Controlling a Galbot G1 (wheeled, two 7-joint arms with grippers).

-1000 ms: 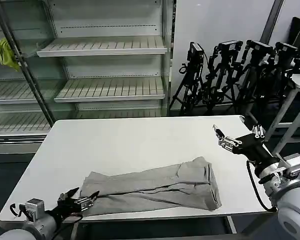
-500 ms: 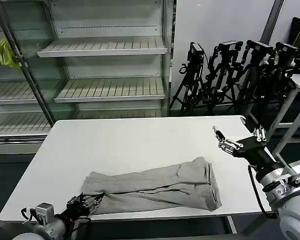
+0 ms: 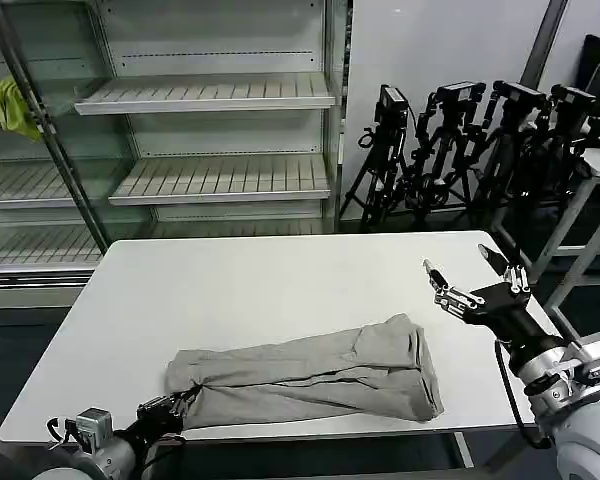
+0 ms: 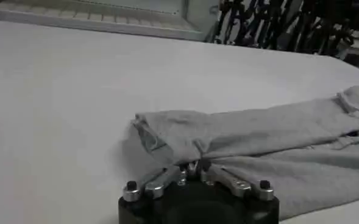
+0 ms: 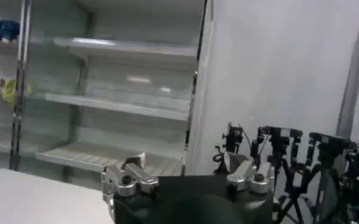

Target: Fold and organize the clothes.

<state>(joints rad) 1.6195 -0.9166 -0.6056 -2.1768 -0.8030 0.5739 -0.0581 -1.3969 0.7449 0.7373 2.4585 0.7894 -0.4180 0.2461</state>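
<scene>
Gripping the left end of the grey T-shirt (image 3: pixel 310 378), the left gripper (image 3: pixel 172 408) is seen at the near edge of the white table (image 3: pixel 260 290), its fingers drawn together on a bunched fold of the fabric. In the left wrist view the same fingers (image 4: pixel 167 178) are closed to a narrow point where the cloth (image 4: pixel 258 146) rises into a small crumpled peak, and the gripper (image 4: pixel 194 171) is pressed against the shirt's near hem.

The T-shirt is laid on the near half of the table as a long, narrow folded band. Its long axis runs across the table from left to right, tilted slightly so that the right end lies a little farther from the near edge than the left end. The left end is pinched and narrow; the right end is wider and squared off, lying near the table's near right corner.

To the right of the shirt, the right gripper (image 3: pixel 467 280) is held above the table's right edge, well apart from the fabric, its fingers spread wide and nothing between them. In the right wrist view its fingers (image 5: pixel 127 178) are set far apart against the shelving unit (image 5: pixel 106 103) behind the table. A yellow-green cloth (image 3: pixel 10 107) hangs on the shelving at the far left, beyond the table.
</scene>
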